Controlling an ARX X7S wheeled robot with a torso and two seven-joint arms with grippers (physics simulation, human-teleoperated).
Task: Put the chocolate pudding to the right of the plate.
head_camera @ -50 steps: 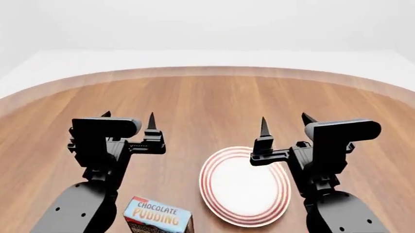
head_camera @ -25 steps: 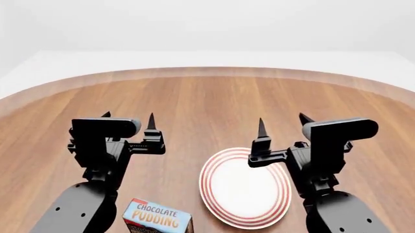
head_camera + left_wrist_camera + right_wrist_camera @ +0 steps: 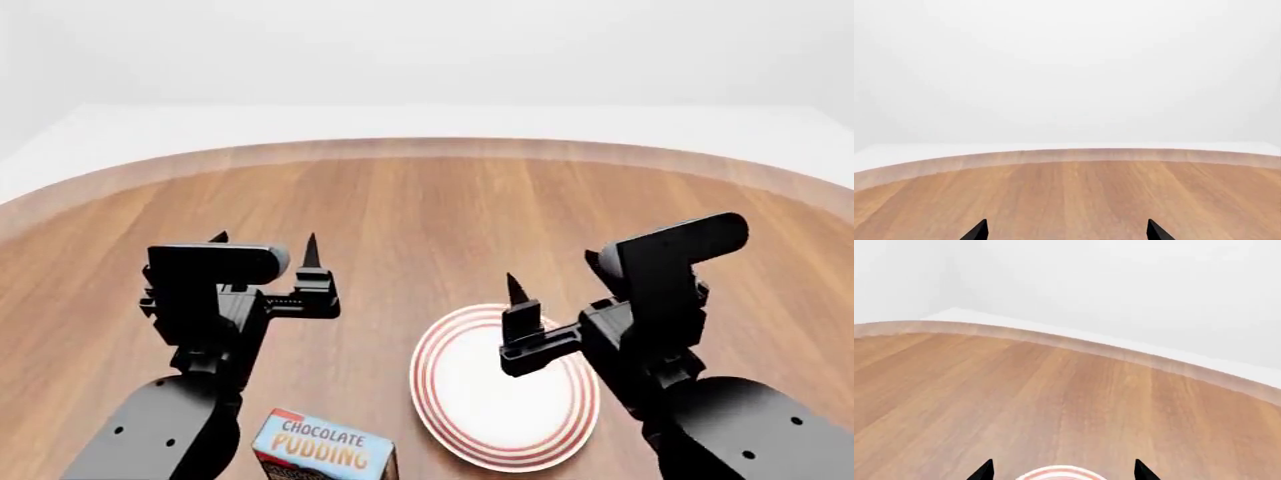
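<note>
On my head view, the pudding [image 3: 324,451] sits at the near edge of the tabletop [image 3: 427,210], upright with its blue printed top facing me and its lower part cut off by the frame. It lies left of the plate [image 3: 505,405], apart from it, with bare wood between the two. The plate lies flat, its red rings showing around a white middle.

My left end effector [image 3: 264,251] hangs above the wood beyond the pudding, fingers spread wide and pointing away from me, holding nothing. It is not touching the box. In the left wrist view I see only the two dark fingertips [image 3: 977,231] at the frame's edge, wide apart, with wood and the curved far rim of the tabletop ahead.

My right end effector [image 3: 554,275] is over the far part of the plate, tilted so its arm leans toward the middle. One fingertip [image 3: 515,290] shows in front of the plate's rim; the other is partly hidden behind the wrist housing. Its fingers stand wide apart and empty. In the right wrist view both tips [image 3: 984,471] frame a sliver of the plate's ringed rim [image 3: 1059,473], with open wood beyond it.
</note>
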